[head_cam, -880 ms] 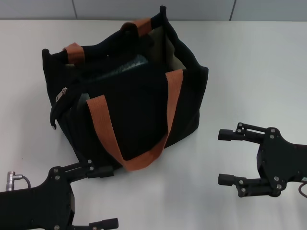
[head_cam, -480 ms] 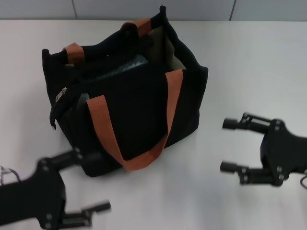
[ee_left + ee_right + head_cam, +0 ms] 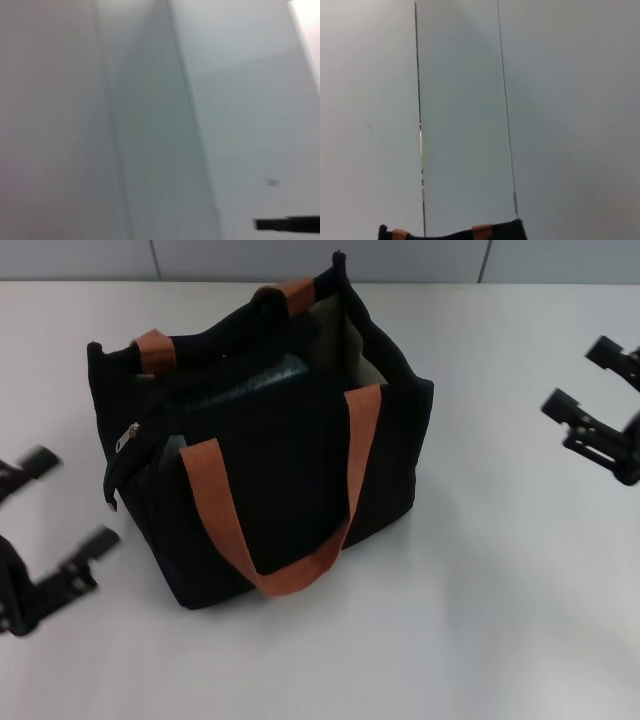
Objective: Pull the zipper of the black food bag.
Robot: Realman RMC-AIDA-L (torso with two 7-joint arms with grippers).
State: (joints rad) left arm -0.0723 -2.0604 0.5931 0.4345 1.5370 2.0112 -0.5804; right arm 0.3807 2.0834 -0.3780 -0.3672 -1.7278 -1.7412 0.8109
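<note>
The black food bag [image 3: 290, 470] stands in the middle of the white table [image 3: 500, 590], its mouth gaping and showing beige lining. One orange-brown handle [image 3: 215, 505] hangs down its near side. The zipper [image 3: 129, 436], a small silver pull tab, sits at the bag's left top corner. My left gripper [image 3: 68, 502] is open at the head view's left edge, well clear of the bag. My right gripper [image 3: 580, 376] is open at the far right edge, also apart from the bag. The right wrist view catches only the bag's top edge [image 3: 505, 231].
A dark teal item [image 3: 275, 375] lies inside the bag. Grey wall panels [image 3: 320, 258] rise behind the table's far edge. Both wrist views show mostly those panels [image 3: 465, 115].
Both arms have swung outward from the table's front. The left gripper moved to the left edge, the right gripper moved up and to the right edge. The bag stayed put.
</note>
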